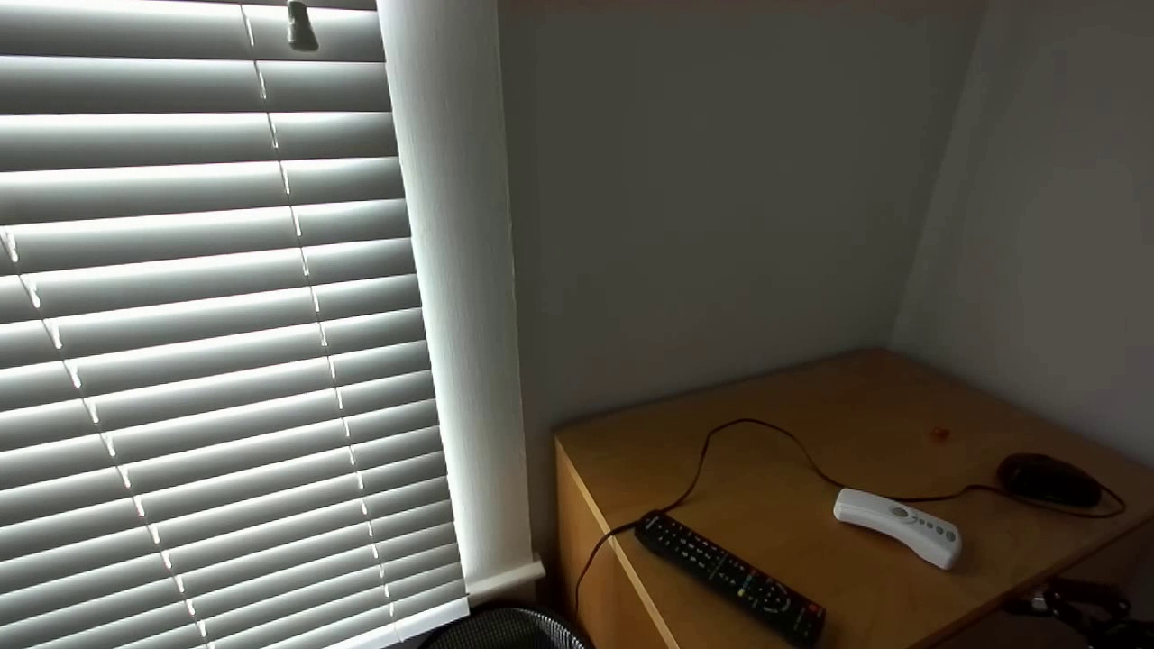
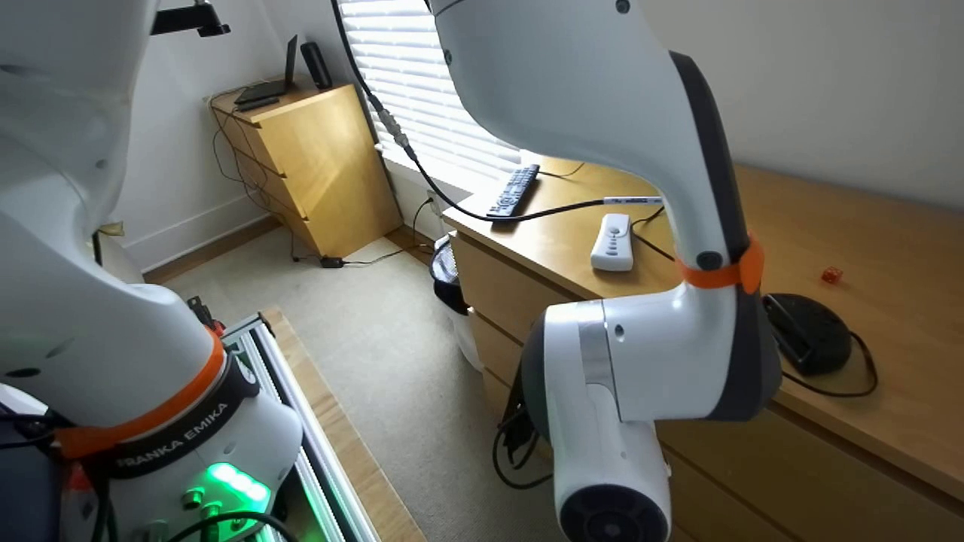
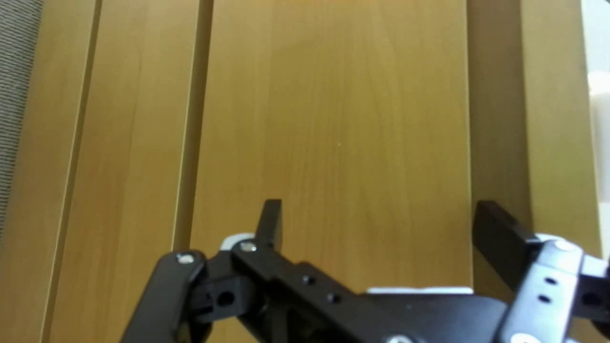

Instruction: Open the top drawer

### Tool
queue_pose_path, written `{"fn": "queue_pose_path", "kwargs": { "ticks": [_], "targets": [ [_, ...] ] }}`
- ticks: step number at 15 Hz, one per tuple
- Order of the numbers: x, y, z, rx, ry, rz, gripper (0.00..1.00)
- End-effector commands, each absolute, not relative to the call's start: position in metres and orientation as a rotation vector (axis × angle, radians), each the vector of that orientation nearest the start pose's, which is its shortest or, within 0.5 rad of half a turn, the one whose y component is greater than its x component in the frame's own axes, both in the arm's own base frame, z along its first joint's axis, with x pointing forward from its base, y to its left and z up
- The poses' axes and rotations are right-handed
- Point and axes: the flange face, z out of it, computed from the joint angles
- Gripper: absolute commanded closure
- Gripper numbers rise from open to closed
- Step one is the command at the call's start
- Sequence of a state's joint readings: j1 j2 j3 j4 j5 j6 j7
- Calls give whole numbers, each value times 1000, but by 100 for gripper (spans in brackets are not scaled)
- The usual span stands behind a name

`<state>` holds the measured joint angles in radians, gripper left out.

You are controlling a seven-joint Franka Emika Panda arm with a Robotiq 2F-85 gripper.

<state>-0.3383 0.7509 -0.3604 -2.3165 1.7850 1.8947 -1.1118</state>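
Top drawer seems closed; the hand faces its front, jaws spread wide apart.

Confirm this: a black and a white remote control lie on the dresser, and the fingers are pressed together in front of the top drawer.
Not quite: the wrist view shows the fingers spread apart in front of the top drawer. The black remote control and white remote control do lie on the dresser.

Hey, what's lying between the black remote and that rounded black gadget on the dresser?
In both exterior views, a white remote lies between the black remote and the rounded black gadget, with thin cable running nearby.
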Motion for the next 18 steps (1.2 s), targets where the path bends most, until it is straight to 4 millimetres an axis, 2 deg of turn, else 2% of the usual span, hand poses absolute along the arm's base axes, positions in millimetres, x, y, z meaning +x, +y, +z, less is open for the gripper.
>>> {"fn": "queue_pose_path", "kwargs": {
  "ticks": [1,5,6,7,12,18],
  "targets": [
    [333,-257,11,-1884,1078,-238,0],
    [320,-266,6,-1939,985,-147,0],
    [320,-269,6,-1940,985,-157,0],
    [323,-261,13,-1933,1017,-172,0],
    [324,-266,9,-1944,1007,-168,0],
    [338,-256,9,-1810,931,-181,0]
  ]
}}
